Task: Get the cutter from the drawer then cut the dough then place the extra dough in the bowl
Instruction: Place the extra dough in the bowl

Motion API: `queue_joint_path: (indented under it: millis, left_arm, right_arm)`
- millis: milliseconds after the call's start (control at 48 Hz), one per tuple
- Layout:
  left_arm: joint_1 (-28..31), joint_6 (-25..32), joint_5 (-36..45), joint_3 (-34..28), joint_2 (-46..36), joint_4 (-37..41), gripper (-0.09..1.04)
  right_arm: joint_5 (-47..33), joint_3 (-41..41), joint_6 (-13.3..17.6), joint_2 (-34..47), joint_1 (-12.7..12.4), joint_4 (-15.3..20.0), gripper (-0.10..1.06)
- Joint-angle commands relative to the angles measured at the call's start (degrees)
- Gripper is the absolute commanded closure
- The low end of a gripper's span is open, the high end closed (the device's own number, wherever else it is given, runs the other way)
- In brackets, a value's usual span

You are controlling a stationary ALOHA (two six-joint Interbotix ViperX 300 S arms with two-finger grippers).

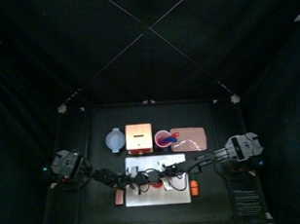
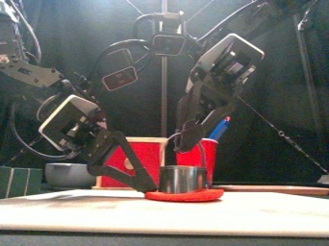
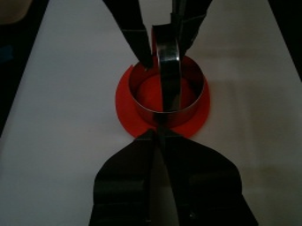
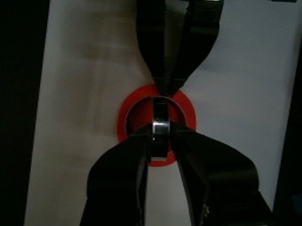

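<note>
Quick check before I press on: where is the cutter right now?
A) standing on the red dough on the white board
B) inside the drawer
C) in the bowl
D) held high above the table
A: the front view shows the cutter standing upright on the red dough, which lies flat on the white board.

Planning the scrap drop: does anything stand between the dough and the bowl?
Nothing loose visible. The cutter stands on the dough; the bowl sits behind left, beside the wooden box. The left gripper reaches in from that side.
</note>
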Motion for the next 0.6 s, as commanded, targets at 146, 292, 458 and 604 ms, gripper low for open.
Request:
queue_joint_path:
  millis: [146, 292, 458, 604]
  left_arm:
    - [0.7, 0.1, 0.2, -0.2, -0.4, -0.4, 0.38]
    - [0.7, 0.1, 0.1, -0.1, -0.3, -0.4, 0.38]
    - [0.7, 0.1, 0.2, 0.1, -0.4, -0.4, 0.38]
    - [0.7, 0.0, 0.1, 0.0, -0.3, -0.4, 0.38]
  right_arm:
    - [-0.1, -1.1, -0.2, -2.8, 0.3, 0.1, 0.55]
    - [-0.1, 0.3, -0.1, -5.7, 0.2, -0.4, 0.57]
    - [-0.2, 3.9, 0.0, -10.5, -0.2, -1.8, 0.57]
    - [-0.5, 7.6, 0.0, -15.1, -1.8, -2.1, 0.57]
